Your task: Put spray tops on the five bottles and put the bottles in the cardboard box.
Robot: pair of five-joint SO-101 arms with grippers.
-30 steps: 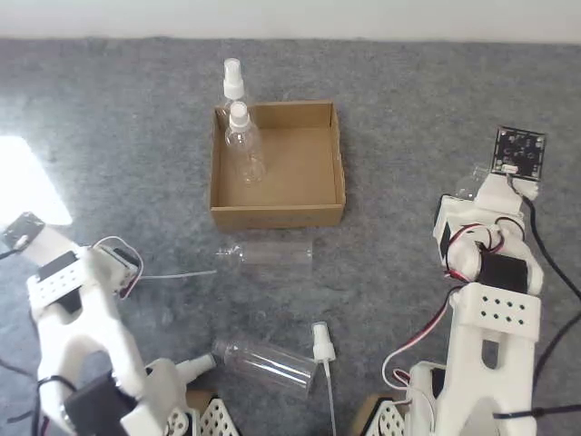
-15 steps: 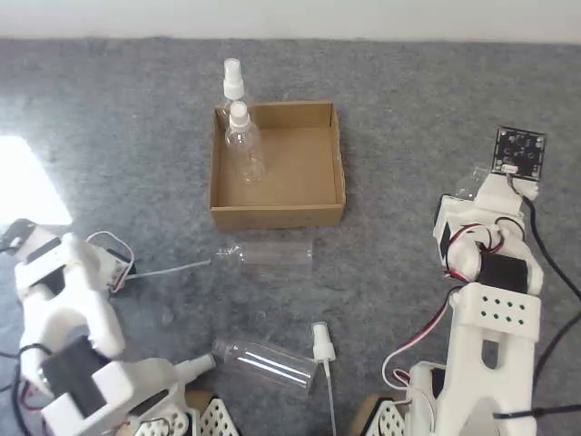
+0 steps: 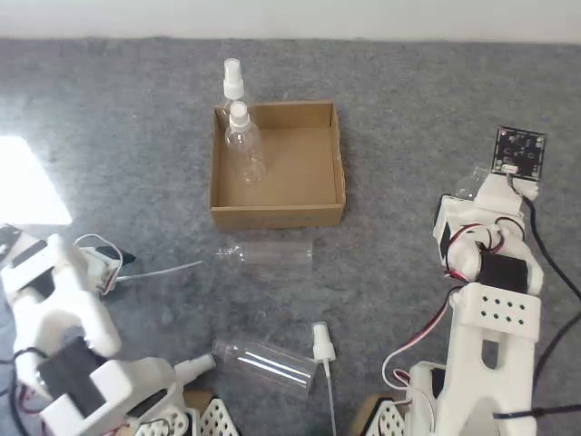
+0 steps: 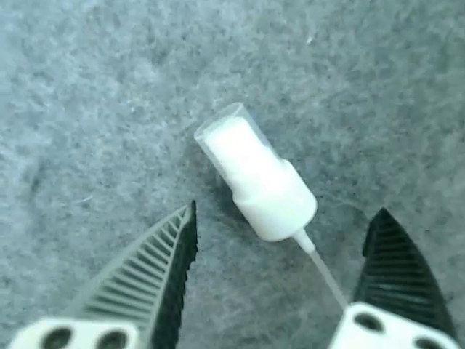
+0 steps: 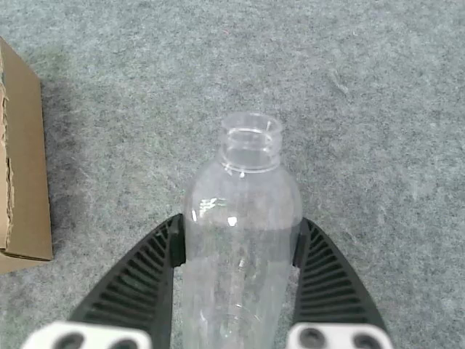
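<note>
Closest to the arms, a near bottle (image 3: 265,361) lies on its side. There is a white bit at its left end, and I cannot tell if that is a top. Just to its right lies a loose spray top (image 3: 321,342), with its thin tube pointing to the near edge.

A little farther, on the left, the left gripper (image 4: 285,211) hangs over another spray top (image 4: 258,180). Its jaws are wide apart, one on each side of the top, and they do not touch it. That top lies flat, and its tube (image 3: 168,269) runs to the right.

Next comes the middle bottle (image 3: 272,252). It lies on its side with no top, just in front of the cardboard box (image 3: 277,215). It is between the near things and the box.

On the right, well away from the box, the right gripper (image 5: 240,224) squeezes the held bottle (image 5: 243,182) from both sides. This bottle has an open neck.

Inside the box, on the left, the boxed bottle (image 3: 243,145) stands up with a spray top on. Just behind it, in the far left corner, stands the back bottle (image 3: 233,82), with a top on too.

Everything sits on a grey fuzzy carpet (image 3: 436,91). A bright patch of light (image 3: 27,186) falls on its left side. Far away is a white wall (image 3: 363,18).
</note>
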